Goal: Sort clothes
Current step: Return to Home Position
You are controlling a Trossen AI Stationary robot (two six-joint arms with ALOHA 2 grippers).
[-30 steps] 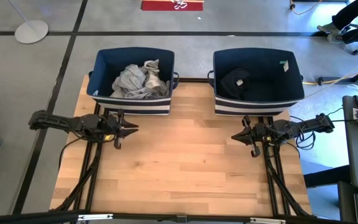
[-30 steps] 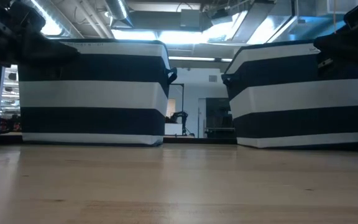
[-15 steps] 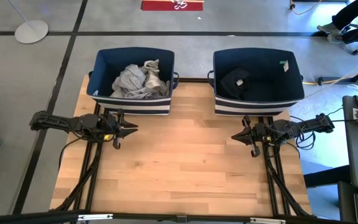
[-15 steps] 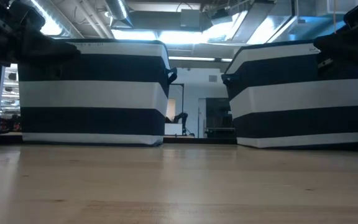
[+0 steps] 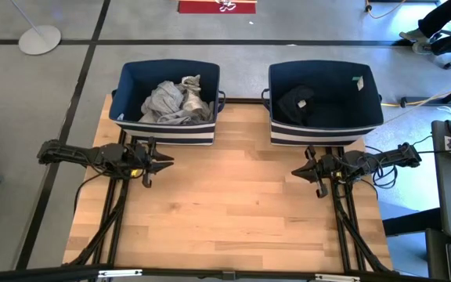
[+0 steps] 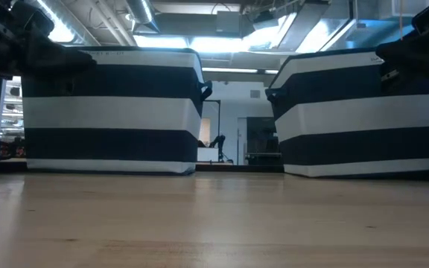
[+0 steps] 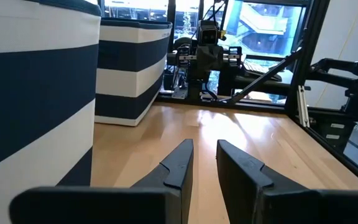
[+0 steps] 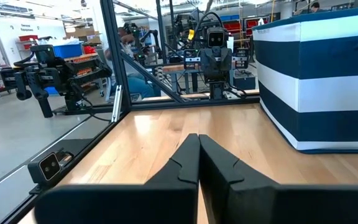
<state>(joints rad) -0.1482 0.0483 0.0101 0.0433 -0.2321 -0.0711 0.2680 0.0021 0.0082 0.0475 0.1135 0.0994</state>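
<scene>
Light grey and white clothes lie heaped in the left navy bin. A black garment lies in the right navy bin. My left gripper hovers over the table in front of the left bin, its fingers a little apart and empty. My right gripper hovers in front of the right bin, its fingers shut and empty.
Both bins stand at the table's far edge; their striped walls fill the low view. The bare wooden tabletop stretches between the arms and toward the near edge. A person sits beyond the table.
</scene>
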